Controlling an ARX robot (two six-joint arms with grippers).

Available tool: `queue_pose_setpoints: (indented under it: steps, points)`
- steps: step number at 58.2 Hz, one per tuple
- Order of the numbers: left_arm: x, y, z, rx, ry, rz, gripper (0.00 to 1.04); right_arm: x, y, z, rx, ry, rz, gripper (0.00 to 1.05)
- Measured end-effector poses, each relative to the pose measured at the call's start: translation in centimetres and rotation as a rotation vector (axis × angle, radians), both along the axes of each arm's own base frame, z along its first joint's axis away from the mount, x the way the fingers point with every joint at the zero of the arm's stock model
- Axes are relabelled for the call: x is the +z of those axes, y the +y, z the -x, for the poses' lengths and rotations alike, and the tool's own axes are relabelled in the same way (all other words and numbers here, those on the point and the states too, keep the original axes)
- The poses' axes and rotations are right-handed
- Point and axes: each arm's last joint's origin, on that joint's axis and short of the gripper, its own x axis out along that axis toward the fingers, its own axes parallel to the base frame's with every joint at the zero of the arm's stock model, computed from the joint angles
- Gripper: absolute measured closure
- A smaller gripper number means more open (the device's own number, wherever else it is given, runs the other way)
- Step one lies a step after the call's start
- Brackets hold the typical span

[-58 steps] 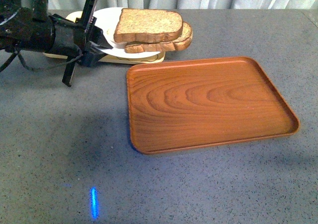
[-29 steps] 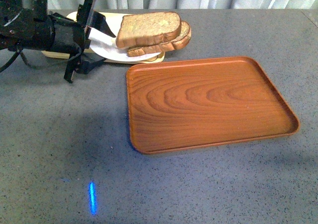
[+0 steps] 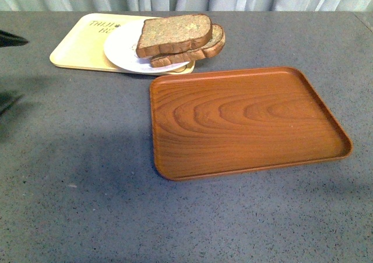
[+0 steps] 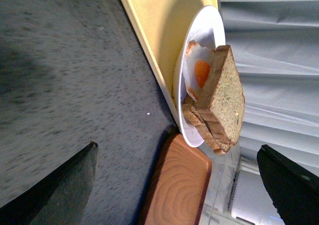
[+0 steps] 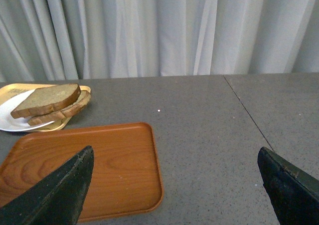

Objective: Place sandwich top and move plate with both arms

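- Front view, biggest thing first: the grey table (image 3: 87, 175) fills the frame, and the brown wood-grain tray (image 3: 245, 120) lies bare across the centre and right.
- Upper left of the frame, the yellow tray (image 3: 76, 47) carries the plate (image 3: 122, 47), whose right edge juts over the tray's near-right corner.
- On that plate the sandwich top (image 3: 175, 32) sits on a lower slice (image 3: 201, 50), stacked a little off-square. In the left wrist view a fried egg (image 4: 201, 71) peeks out beside the bread.
- So the placing step looks done to me; the plate has been shifted and let go too.
- Left gripper (image 4: 174, 180): fingers spread wide, nothing between them, well back from the plate. In the front view only dark slivers show at the far left edge.
- Right gripper (image 5: 174, 185): fingers equally wide apart and empty, looking over the wooden tray.
- Next call, I'd judge: both arms stay clear and leave the plate where it is, or that stack slides.
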Motion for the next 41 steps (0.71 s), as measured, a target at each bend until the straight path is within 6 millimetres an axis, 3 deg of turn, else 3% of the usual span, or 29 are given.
queue_pose_setpoints:
  steps: [5, 8, 12, 19, 25, 41]
  points:
    - [0.4, 0.7, 2.4, 0.108, -0.198, -0.280, 0.28, 0.0, 0.0, 0.0, 0.001, -0.001, 0.000, 0.09]
    - [2.2, 0.8, 5.7, 0.207, -0.364, -0.561, 0.44, 0.0, 0.0, 0.0, 0.001, 0.000, 0.000, 0.09]
    - [4.4, 0.4, 8.8, 0.235, -0.491, -0.830, 0.56, 0.0, 0.0, 0.0, 0.000, 0.000, 0.001, 0.09]
    - [5.6, -0.6, 11.6, 0.188, -0.564, -1.074, 0.79, 0.0, 0.0, 0.0, 0.000, 0.000, 0.000, 0.09]
    - [5.8, -1.3, 13.3, 0.153, -0.560, -1.144, 1.03, 0.0, 0.0, 0.0, 0.000, 0.000, 0.000, 0.09]
    - [7.6, -2.9, 16.4, 0.156, -0.578, -1.173, 1.03, 0.0, 0.0, 0.0, 0.000, -0.001, 0.000, 0.09]
